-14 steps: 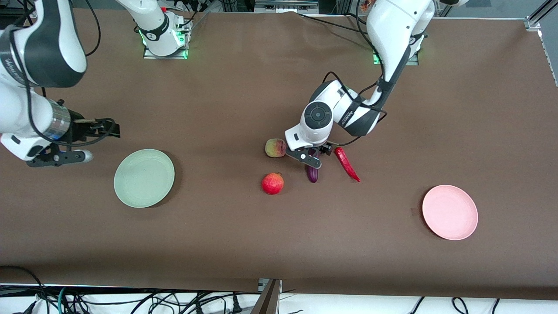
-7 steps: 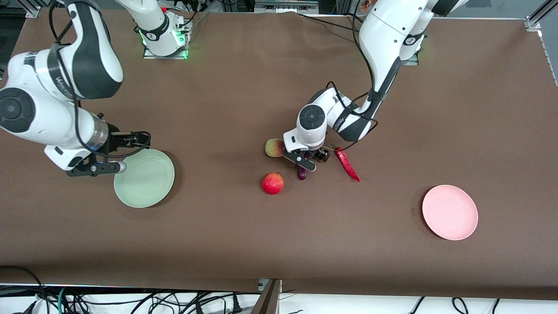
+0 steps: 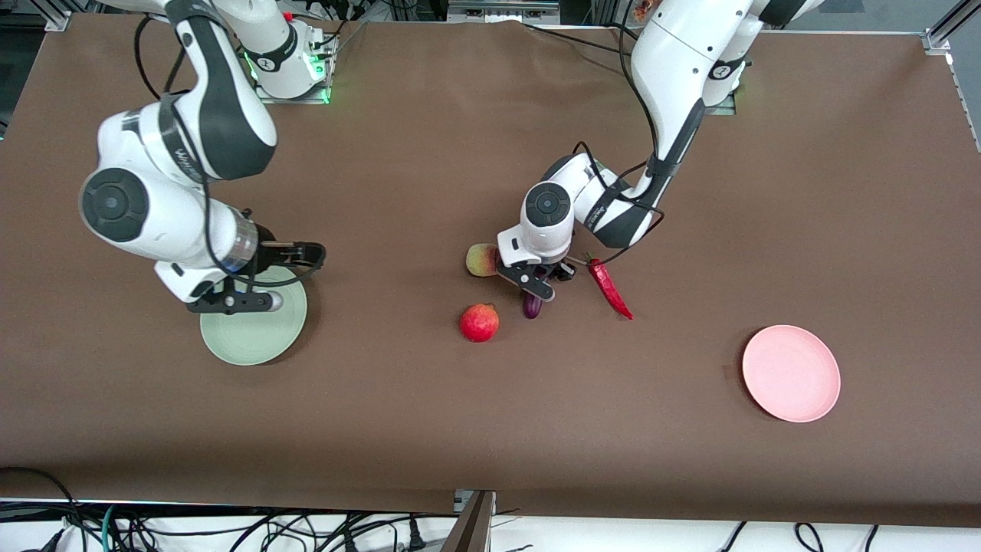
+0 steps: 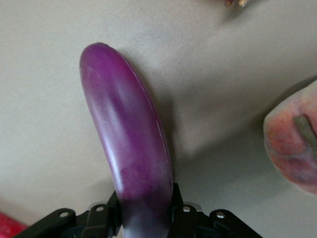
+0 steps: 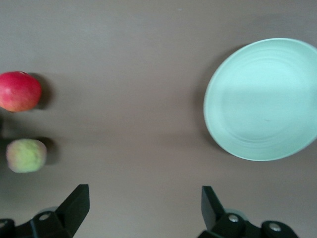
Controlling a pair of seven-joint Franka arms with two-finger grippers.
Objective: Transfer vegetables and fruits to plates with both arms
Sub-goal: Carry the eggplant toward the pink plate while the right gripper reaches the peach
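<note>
Plates first, front view: pale green plate [image 3: 253,326] lying toward the right arm's end of the table, matte and round, holding nothing; pale pink plate [image 3: 791,373] lying toward the left arm's end, nearer the front camera, likewise bare. Right gripper [image 3: 295,253] hanging over the green plate's rim, its wrist covering part of it. Left gripper [image 3: 540,277] sitting low at mid-table on the eggplant [image 3: 532,305], only the glossy purple tip showing below the black fingers. Peach-like fruit [image 3: 483,260] lying just beside that gripper, partly hidden by it; red chili pepper [image 3: 609,287] lying just beside it toward the left arm's end; round red pomegranate-like fruit [image 3: 479,322] sitting nearer the camera.

Left wrist view: jaws closing narrowly on the eggplant [image 4: 130,144], pads pressing both flanks, stem end cut off; peach-like fruit [image 4: 293,139] cropped at the edge.

Right wrist view: fingers [image 5: 77,203] standing wide apart, holding nothing; green plate [image 5: 262,99] showing faint concentric rings, cropped at the edge; both fruits lying well apart from it.
</note>
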